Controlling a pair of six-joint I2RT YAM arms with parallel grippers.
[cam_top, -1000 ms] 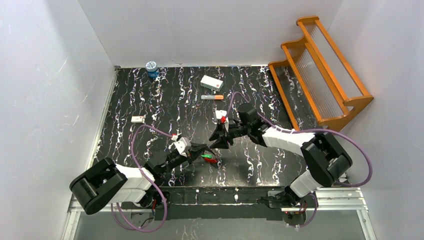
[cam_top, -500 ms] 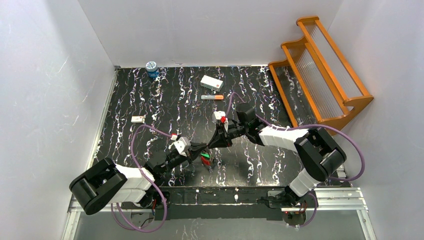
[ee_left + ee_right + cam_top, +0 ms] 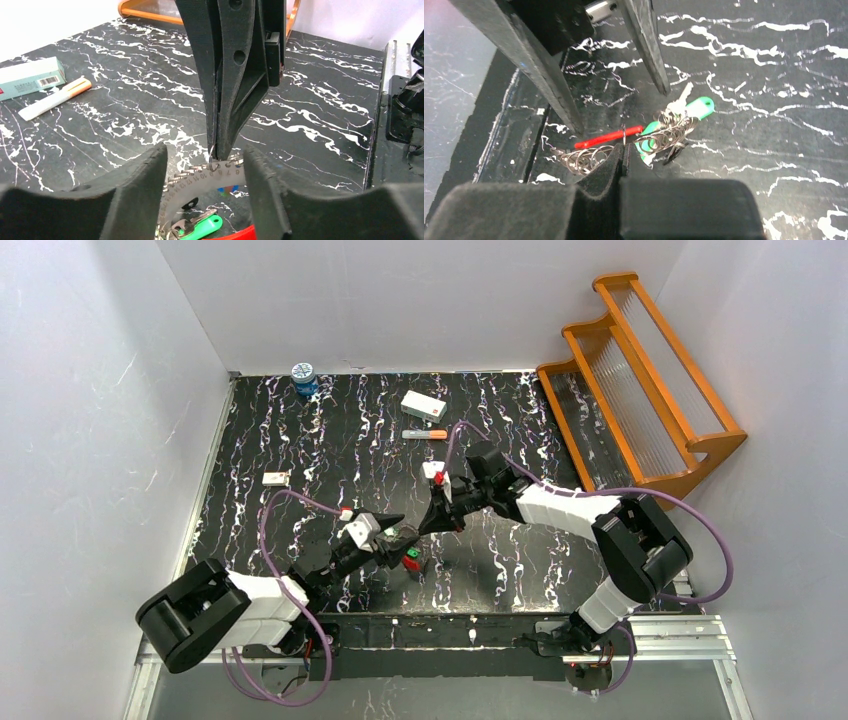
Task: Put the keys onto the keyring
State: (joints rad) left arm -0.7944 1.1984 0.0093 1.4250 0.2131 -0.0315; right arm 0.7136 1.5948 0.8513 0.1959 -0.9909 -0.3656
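The keyring (image 3: 411, 558) hangs above the black marbled table between both arms. In the left wrist view its white numbered band (image 3: 200, 176) carries a row of small wire rings, with its red part (image 3: 235, 234) below. A green-headed key (image 3: 202, 226) lies under the band, and it shows again as the green key (image 3: 699, 107) in the right wrist view. My left gripper (image 3: 396, 532) is open, its fingers (image 3: 127, 195) on either side of the band. My right gripper (image 3: 624, 150) is shut on one small wire ring of the keyring (image 3: 589, 157), coming nearly level from the right. No blue key is visible.
An orange-tipped marker (image 3: 425, 434) and a white box (image 3: 423, 405) lie behind the grippers. A blue jar (image 3: 303, 378) stands at the back left and a small white piece (image 3: 275, 478) lies at the left. An orange wooden rack (image 3: 640, 380) fills the back right corner.
My left gripper has opened and let go of the keyring. My right gripper has shut on a small ring of the keyring.
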